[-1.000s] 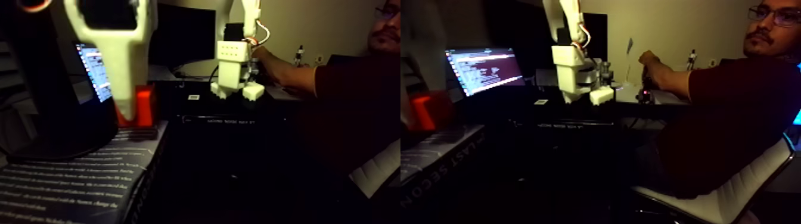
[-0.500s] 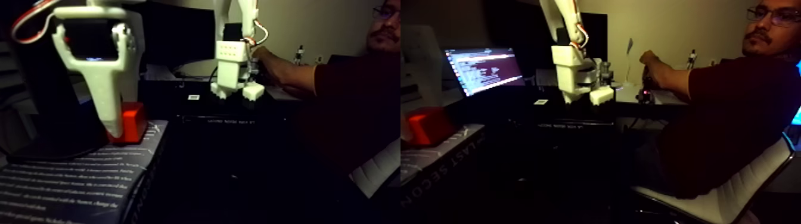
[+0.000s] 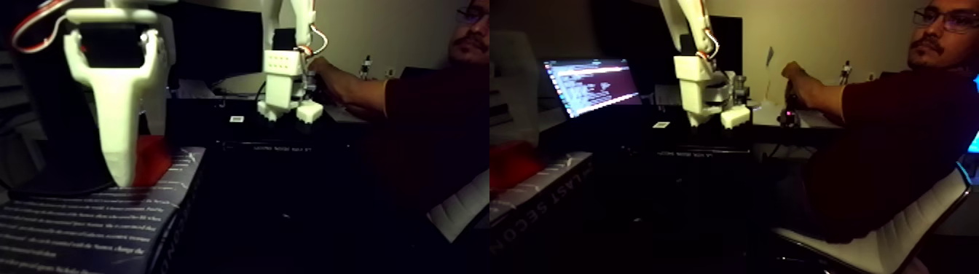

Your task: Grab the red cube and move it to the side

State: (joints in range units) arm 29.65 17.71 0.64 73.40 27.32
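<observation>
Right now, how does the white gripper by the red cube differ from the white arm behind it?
The gripper hangs close to the camera, tip down beside the red cube on the book; the back arm stands farther off. A person's hand is near the back arm, not on it or on the gripper. Both are white.

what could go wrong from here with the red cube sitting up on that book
The red cube rests on a book near its right edge in the left half of the fixed view, so a sideways push might tip it off into the dark gap. The tool has a white finger right in front of the cube; whether it grips is unclear, so a lift might slip. The dim light also hides the contact.
</observation>
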